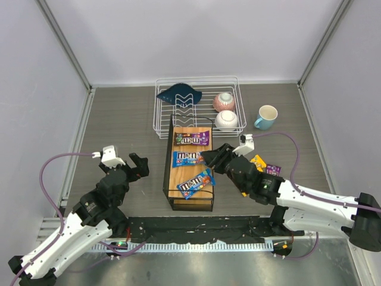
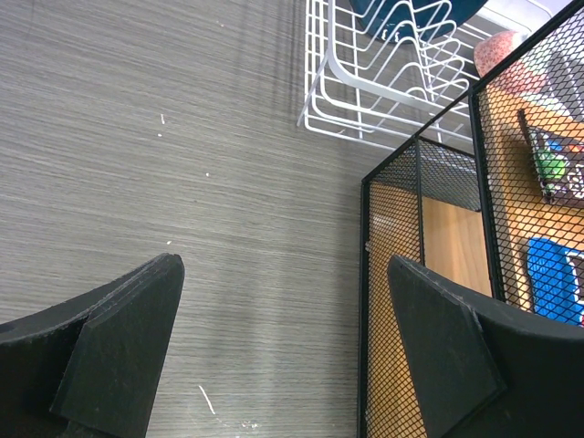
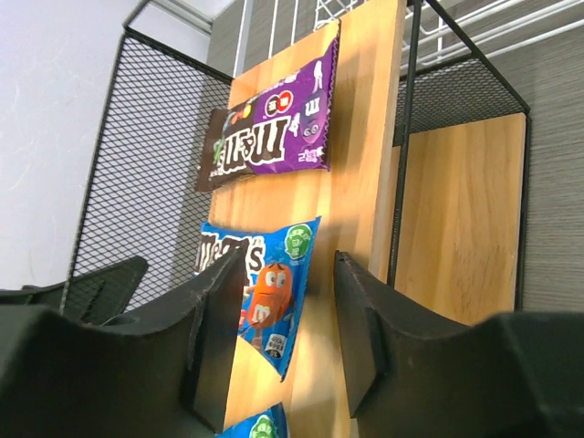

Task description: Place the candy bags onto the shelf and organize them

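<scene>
Left end effector [image 2: 285,265]: open, jaws wide apart above the grey wood-grain tabletop [image 1: 119,119], just left of the shelf.
Shelf: black mesh-framed rack with light wooden plank top [image 1: 178,173], mid-tabletop.
On the plank: glossy purple candy bag [image 1: 192,139] at the far end, blue candy bag [image 1: 187,158] in the middle, tilted second blue candy bag [image 1: 195,184] at the near end.
Right end effector [image 3: 290,260]: open, fingers apart at the middle blue bag's right edge, gripping nothing.
Right of the shelf: yellow packet [image 1: 258,159] and small purple packet [image 1: 273,170] on the tabletop.

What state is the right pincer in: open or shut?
Open. The right pincer shows a clear gap, nothing clamped; the middle blue candy bag lies flat on the shelf.
</scene>
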Tool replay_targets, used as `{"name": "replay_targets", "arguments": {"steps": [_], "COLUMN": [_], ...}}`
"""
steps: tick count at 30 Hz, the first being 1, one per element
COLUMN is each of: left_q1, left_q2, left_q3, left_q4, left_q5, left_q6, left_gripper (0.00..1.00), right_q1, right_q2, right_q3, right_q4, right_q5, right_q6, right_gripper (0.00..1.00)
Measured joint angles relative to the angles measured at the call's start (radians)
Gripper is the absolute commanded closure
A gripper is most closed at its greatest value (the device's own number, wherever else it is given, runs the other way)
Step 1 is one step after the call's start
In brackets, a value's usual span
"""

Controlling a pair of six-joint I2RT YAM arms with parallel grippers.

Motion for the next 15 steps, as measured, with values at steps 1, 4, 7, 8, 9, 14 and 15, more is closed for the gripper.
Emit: {"name": "replay_targets", "arguments": {"steps": [1,4,7,8,9,14,15], "left_q1": [0.0,0.0,-0.001,-0.001,-0.001,-0.001,-0.001], "left_q2": [0.0,-0.001,-0.005,-0.006,-0.006,-0.006,-0.006], "left_q3": [0.0,0.0,0.0,0.0,0.0,0.0,0.0], "left_q4": [0.0,0.0,0.0,0.0,0.0,0.0,0.0], "left_q5": [0.0,0.0,-0.001,-0.001,-0.001,-0.001,-0.001], "left_q6": [0.0,0.0,0.0,0.0,0.0,0.0,0.0], "left_gripper": [0.0,0.0,0.0,0.0,0.0,0.0,0.0], "right_q1": [0.0,0.0,0.0,0.0,0.0,0.0,0.0], "right_q2": [-0.008,-0.043,-0.093,-0.106,-0.122,-0.195,-0.209], "right_q3": [0.0,0.0,0.003,0.005,0.01,0.047,0.053], "right_q4": [-0.003,-0.008,-0.032,-0.045,-0.072,-0.219,-0.246], "right_q5": [0.0,0.003,0.009,0.01,0.011,-0.002,-0.01], "right_q6": [-0.005,-0.009,-0.015,-0.018,-0.022,-0.058,-0.066], "right_gripper": [0.47,0.44,0.42,0.41,0.4,0.39,0.39]}}
